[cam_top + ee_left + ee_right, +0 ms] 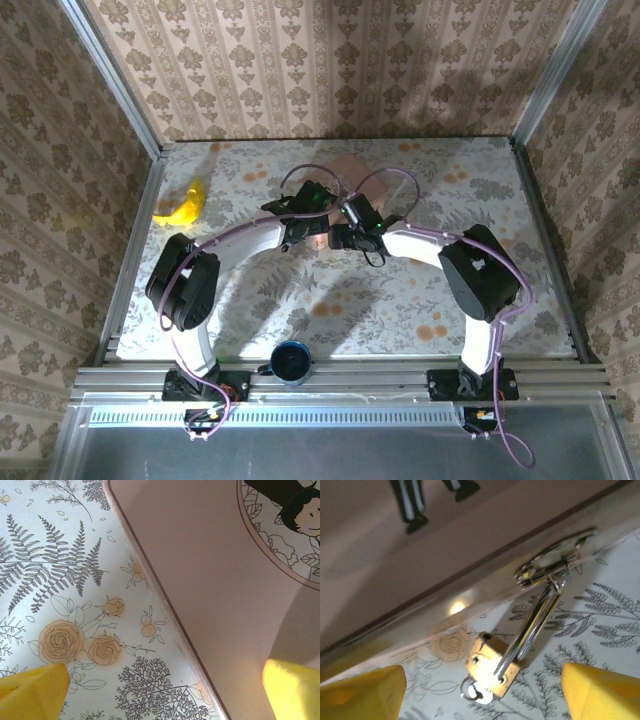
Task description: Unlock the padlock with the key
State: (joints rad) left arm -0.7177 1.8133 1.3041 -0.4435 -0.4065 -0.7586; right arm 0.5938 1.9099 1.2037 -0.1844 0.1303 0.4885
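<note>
The right pincer [481, 694] is released. Its yellow fingertips [360, 692] sit in the lower corners of the wrist view with nothing held between them. Just beyond, low centre, the padlock [492, 666] appears to rest on the counter [605, 625]. What is probably the key [474, 692], a small silver piece at its lower end, is too small to confirm. The shackle [530, 625] runs up through the hasp [555, 565] of the pink box [445, 540].

Risk: the lock looks free to swing on the hasp. An off-centre closure would likely push it aside or skew the key. With the body unheld, a twist would likely turn the whole lock.

The left pincer [162, 692] is also released, straddling the box edge.

Pose, overhead view: the left arm [250, 240] and right arm [430, 245] rise from the bottom edge with elbows wide. Their forearms converge on the box at upper centre.
</note>
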